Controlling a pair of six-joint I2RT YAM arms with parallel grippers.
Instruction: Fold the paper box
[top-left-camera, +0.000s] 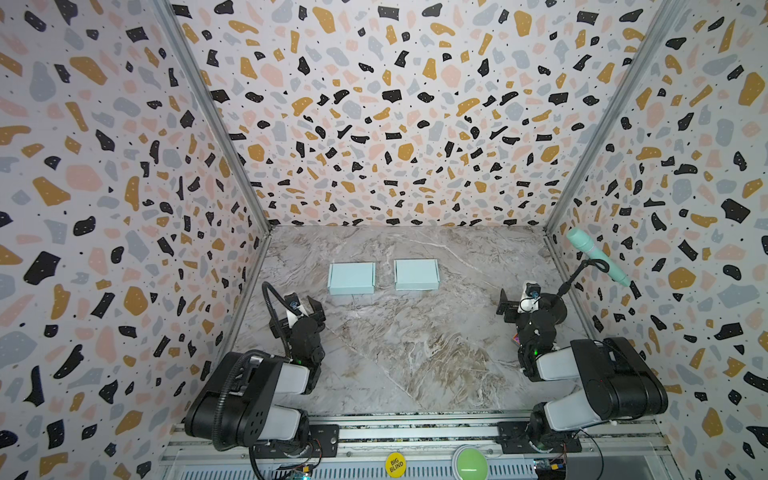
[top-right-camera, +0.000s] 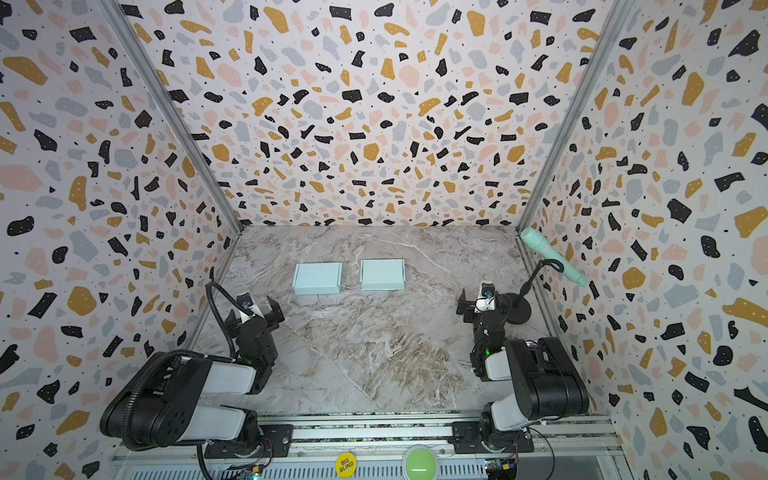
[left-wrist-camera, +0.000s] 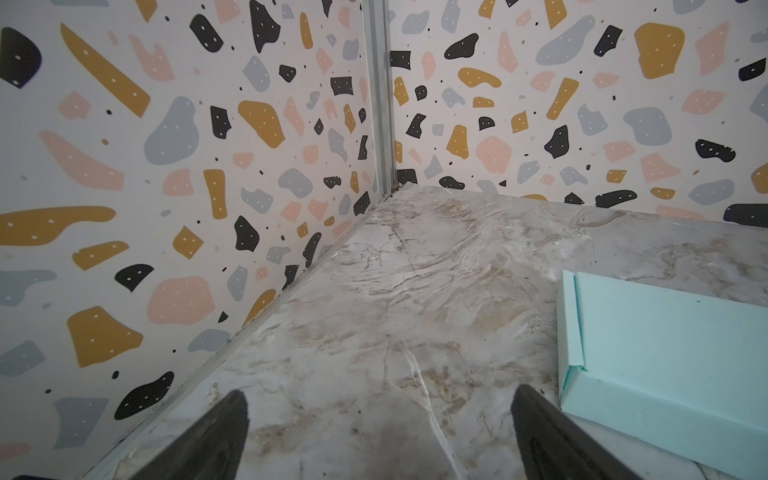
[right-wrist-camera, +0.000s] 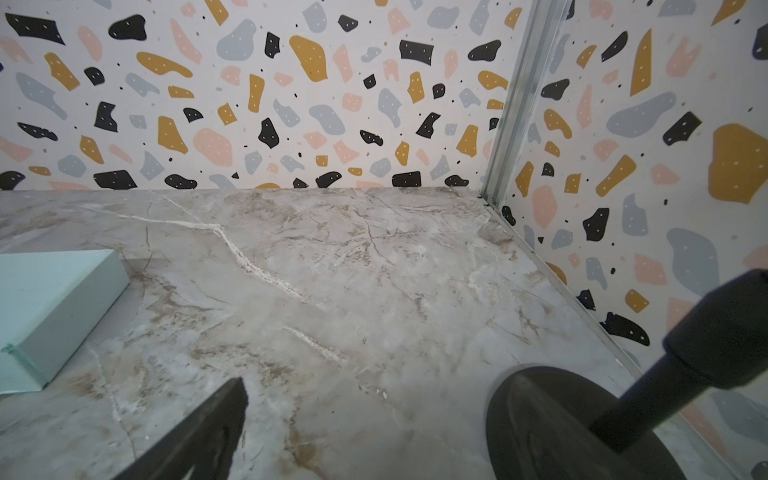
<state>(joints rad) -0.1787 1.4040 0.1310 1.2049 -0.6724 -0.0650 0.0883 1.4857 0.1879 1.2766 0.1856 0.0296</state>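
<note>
1. The left paper box (top-left-camera: 351, 278) is pale blue and closed. It lies flat on the marble table (top-left-camera: 395, 357), toward the back wall.
2. The right paper box (top-left-camera: 416, 274) is of the same kind and also closed. It sits just beside the first with a narrow gap between them.
3. The left gripper (left-wrist-camera: 380, 395) has its fingers spread wide and empty. It is near the left paper box, not touching it.
4. The right gripper (top-left-camera: 510, 309) has its fingers wide apart and holds nothing. It is beside the microphone stand (right-wrist-camera: 540, 419), apart from both boxes.

Left box (left-wrist-camera: 665, 353), right box (right-wrist-camera: 50, 307) cropped by wrist-view edges.
</note>
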